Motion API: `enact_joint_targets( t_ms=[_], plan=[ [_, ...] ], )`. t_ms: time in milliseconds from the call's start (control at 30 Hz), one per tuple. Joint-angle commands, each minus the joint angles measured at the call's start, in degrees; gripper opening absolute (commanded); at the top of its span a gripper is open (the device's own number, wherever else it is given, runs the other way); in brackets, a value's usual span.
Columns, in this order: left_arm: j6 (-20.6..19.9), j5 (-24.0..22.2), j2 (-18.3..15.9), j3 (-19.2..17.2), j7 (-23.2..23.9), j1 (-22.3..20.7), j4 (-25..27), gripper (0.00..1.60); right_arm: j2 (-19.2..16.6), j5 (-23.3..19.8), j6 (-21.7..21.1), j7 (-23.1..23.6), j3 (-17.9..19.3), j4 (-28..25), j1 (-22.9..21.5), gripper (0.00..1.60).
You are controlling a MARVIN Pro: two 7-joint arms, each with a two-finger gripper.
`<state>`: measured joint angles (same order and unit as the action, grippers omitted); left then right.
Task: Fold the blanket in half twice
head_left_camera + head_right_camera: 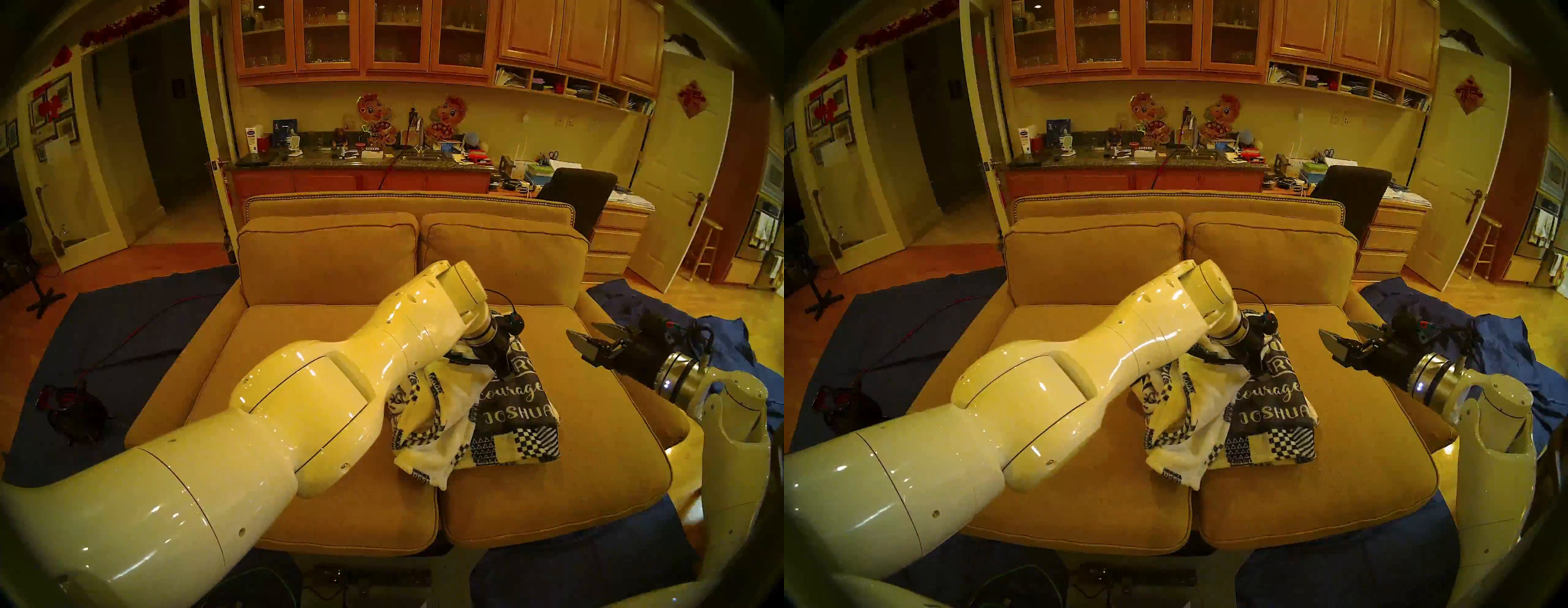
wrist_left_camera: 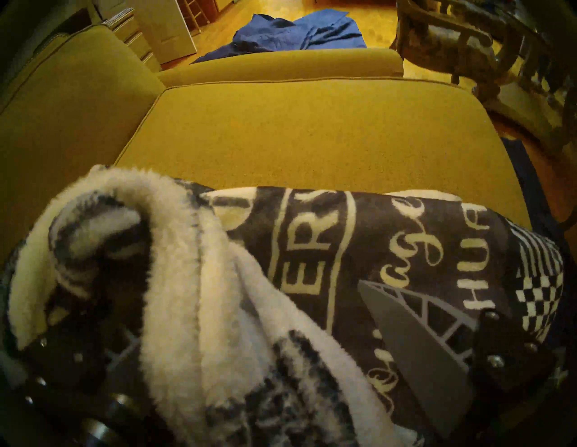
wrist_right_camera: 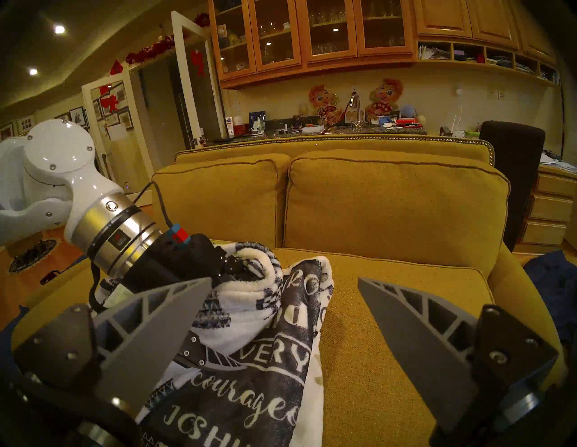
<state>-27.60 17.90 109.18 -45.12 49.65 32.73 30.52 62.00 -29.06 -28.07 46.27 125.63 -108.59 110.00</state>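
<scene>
Lying bunched on sofa (image 1: 594, 446), blanket (image 1: 515, 407) wrapped around left hand (image 3: 237, 281), grip unclear; right hand (image 1: 592, 335) apart, beside blue cloth (image 1: 729, 339)

The blanket (image 1: 509, 407) is showing navy panels with cream lettering, a checkered and triangle patchwork border in navy and cream, and a patterned cream plush back. The sofa (image 1: 331, 361) under it is showing a mustard-gold fabric. Beside the sofa, the cloths (image 1: 127, 322) on the floor are showing plain dark blue. Behind the sofa, the cabinets (image 1: 382, 38) are showing warm orange-brown wood. The arm (image 1: 297, 390) above the sofa is showing glossy cream-white; the right tool (image 3: 281, 327) is showing matte grey fingers (image 3: 415, 337).
</scene>
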Motion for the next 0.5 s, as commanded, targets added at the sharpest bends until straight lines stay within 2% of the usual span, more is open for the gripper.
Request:
enact_joint_targets(
  t_ms=[0, 100, 467],
  plan=[
    [0.3, 2.4, -1.0, 3.5, 4.0, -1.8, 5.6, 1.6, -0.2, 0.0, 0.0, -0.1, 0.3, -0.5, -0.3, 1.6],
    [0.0, 3.5, -2.2, 4.9, 5.1, -1.8, 8.7, 1.6, -0.2, 0.0, 0.0, -0.1, 0.3, -0.5, -0.3, 1.6],
    [-1.5, 5.4, -7.8, 6.2, 10.3, -3.1, 17.6, 1.6, -0.2, 0.0, 0.0, -0.1, 0.3, -0.5, -0.3, 1.6]
  ],
)
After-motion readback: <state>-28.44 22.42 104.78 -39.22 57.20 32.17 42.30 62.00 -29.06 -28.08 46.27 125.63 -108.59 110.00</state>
